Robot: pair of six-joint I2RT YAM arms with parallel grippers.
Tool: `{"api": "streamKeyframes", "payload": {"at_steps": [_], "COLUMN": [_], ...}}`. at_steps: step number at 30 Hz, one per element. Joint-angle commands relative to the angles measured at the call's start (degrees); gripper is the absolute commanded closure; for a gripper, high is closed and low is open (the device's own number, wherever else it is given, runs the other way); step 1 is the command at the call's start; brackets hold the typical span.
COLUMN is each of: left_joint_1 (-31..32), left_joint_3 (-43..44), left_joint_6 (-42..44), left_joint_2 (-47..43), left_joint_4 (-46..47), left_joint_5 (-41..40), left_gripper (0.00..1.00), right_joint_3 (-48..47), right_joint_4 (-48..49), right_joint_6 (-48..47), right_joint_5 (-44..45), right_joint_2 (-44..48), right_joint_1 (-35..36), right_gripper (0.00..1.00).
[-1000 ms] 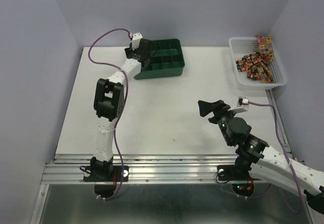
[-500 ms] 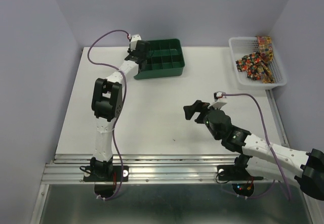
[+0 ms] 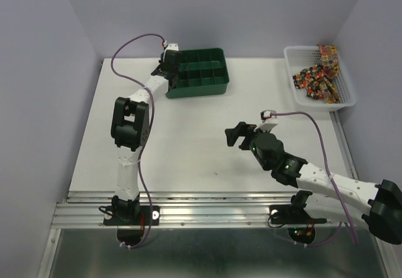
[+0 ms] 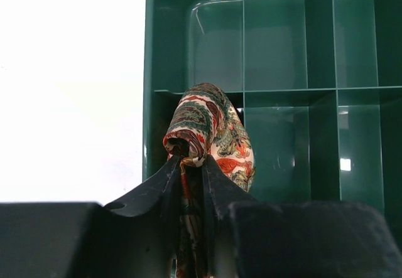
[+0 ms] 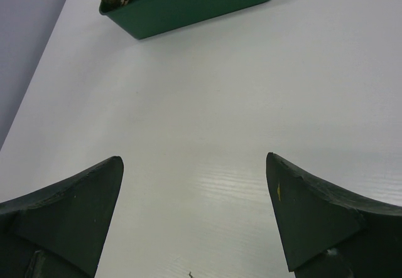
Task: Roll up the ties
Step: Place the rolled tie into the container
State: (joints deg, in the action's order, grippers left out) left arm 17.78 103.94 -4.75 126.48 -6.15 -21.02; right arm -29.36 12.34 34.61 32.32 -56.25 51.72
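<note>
Left claw (image 4: 191, 162) pinched shut on rolled tie (image 4: 210, 124), gripping the fabric below the coil. Roll sits at left-hand cells of green tray (image 4: 276, 46); resting or hanging, cannot tell. Right claw (image 5: 193, 159) spread wide, empty, above bench (image 5: 264, 71). Loose ties (image 3: 314, 77) heaped in white basket (image 3: 290, 57). Judgement: fabric light, limp, smooth, likely to unwind if nipped off-centre; best gripped across the coil, or near a pointed end to start rolling
</note>
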Motion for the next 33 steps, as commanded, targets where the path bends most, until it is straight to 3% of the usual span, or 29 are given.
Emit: {"api": "streamKeyframes", "payload": {"at_steps": [1,5,6,7,17,22,31,33], "left_joint_1": [-2.13,-4.68,-5.03,-5.56,-5.48,-5.30,-5.04,-5.04], "left_joint_3": [0.92,-0.05,-0.23,-0.14,0.39,1.18,6.70,10.47], "left_joint_6": [3.79,4.40,6.14,6.94,11.34,13.80,14.87,14.42], "left_joint_2": [-1.05,-1.06,-0.88,-0.36,2.90,4.48,7.73,9.92], "left_joint_4": [-0.44,0.09,0.18,0.26,-0.09,-3.59,-9.40,-10.80], "left_joint_5": [-0.62,6.58,8.08,10.18,14.60,20.30,21.46,21.46], "left_gripper": [0.74,0.85,0.96,0.96,0.95,0.93,0.92,0.77], "right_joint_3": [-2.89,-3.77,-4.12,-4.56,-4.47,-4.56,-4.12,-3.68], "right_joint_4": [3.04,3.75,3.75,3.66,4.36,4.27,4.89,4.80], "right_joint_6": [-2.00,-3.32,-3.50,-3.93,-4.55,-4.55,-4.20,-4.02], "right_joint_5": [1.34,1.17,1.17,1.00,0.56,-0.23,-1.38,-1.20], "right_joint_2": [-0.35,-3.15,-3.77,-4.56,-5.98,-6.77,-7.21,-6.68], "right_joint_1": [-0.31,-0.40,-0.48,-0.40,-1.10,-1.36,-1.98,-2.06], "right_gripper": [0.00,0.00,0.00,0.01,0.01,0.00,0.00,0.00]}}
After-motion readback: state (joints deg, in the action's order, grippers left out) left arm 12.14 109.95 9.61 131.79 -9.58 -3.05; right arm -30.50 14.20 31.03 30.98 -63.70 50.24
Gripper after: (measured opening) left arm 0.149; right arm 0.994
